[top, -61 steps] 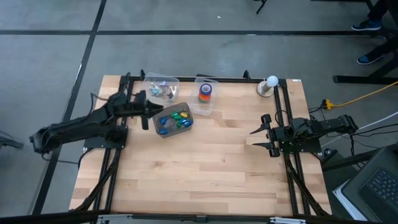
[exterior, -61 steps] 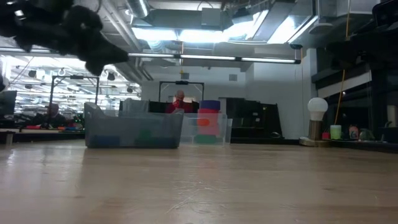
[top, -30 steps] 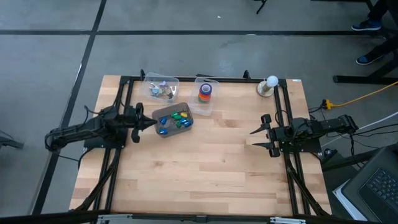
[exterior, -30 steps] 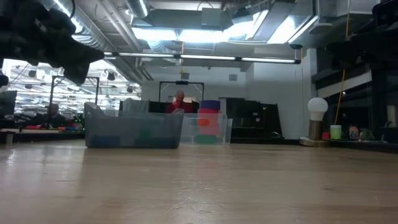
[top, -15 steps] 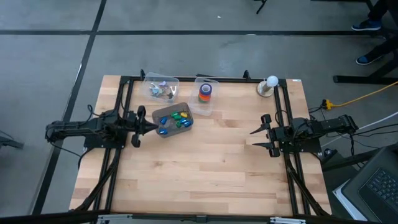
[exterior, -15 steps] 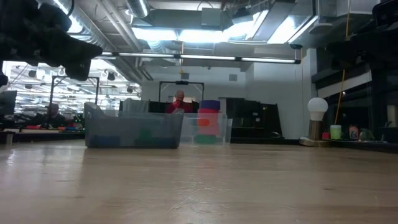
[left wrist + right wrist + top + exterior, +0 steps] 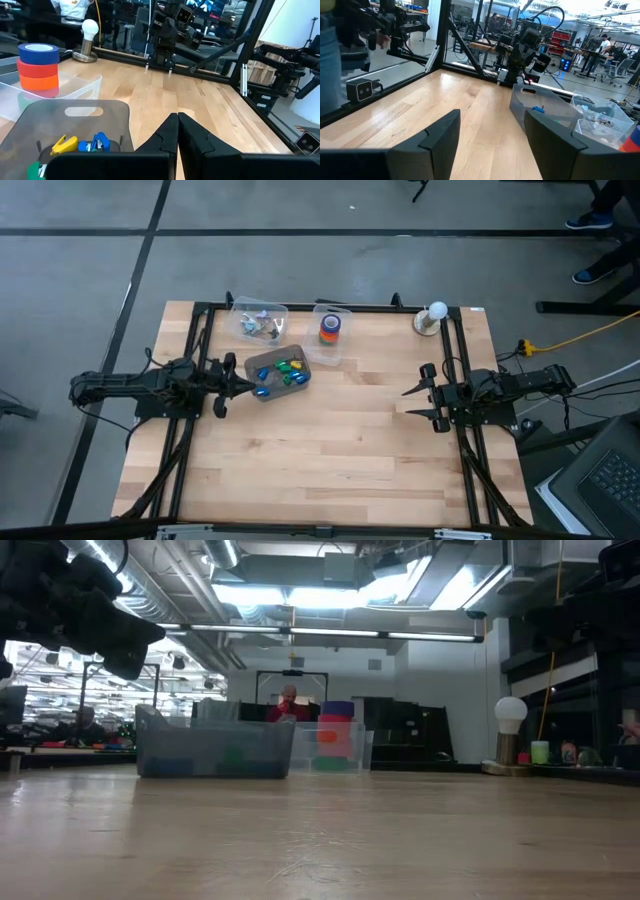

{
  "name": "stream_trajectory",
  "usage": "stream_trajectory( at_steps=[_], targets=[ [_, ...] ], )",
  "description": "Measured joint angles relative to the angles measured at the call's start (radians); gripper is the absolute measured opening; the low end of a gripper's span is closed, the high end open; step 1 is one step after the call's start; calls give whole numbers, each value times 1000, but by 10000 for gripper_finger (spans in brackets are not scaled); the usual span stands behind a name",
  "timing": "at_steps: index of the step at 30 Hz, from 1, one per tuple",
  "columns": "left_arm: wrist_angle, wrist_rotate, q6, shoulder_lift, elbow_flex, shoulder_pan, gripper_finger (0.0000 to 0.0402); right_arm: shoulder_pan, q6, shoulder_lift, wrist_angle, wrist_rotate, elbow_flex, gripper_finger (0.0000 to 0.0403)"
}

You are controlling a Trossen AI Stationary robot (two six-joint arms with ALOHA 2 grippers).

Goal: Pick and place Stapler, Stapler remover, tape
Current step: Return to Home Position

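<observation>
The tape rolls stand stacked in a clear tray at the table's far middle; the left wrist view shows blue, red and orange rolls. Beside it, a grey translucent bin holds small blue, yellow and green oblong pieces. A third clear tray holds small metallic items. My left gripper hovers shut just left of the grey bin, above the table. My right gripper waits open at the table's right side.
A white bulb on a round base stands at the far right corner. Black frame rails run along the table's left, right and far edges. Bare wood spreads over the middle and near half. People sit in the room beyond.
My left arm has drawn back toward the table's left edge and folded lower, and its gripper has slid slightly toward the near edge beside the grey bin. It stays shut and holds nothing.
</observation>
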State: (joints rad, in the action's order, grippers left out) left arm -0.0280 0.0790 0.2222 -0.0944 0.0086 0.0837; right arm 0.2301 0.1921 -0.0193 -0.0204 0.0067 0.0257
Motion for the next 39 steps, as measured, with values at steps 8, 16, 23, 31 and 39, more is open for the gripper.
stream_trajectory(
  at_steps=[8,16,23,31,39],
  targets=[
    [0,0,0,0,0,0,7,0,0,0,0,0,0,225],
    [0,0,0,0,0,0,5,0,0,0,0,0,0,225],
    [0,0,0,0,0,0,6,0,0,0,0,0,0,225],
    [0,0,0,0,0,0,7,0,0,0,0,0,0,225],
    [0,0,0,0,0,0,6,0,0,0,0,0,0,225]
  ],
)
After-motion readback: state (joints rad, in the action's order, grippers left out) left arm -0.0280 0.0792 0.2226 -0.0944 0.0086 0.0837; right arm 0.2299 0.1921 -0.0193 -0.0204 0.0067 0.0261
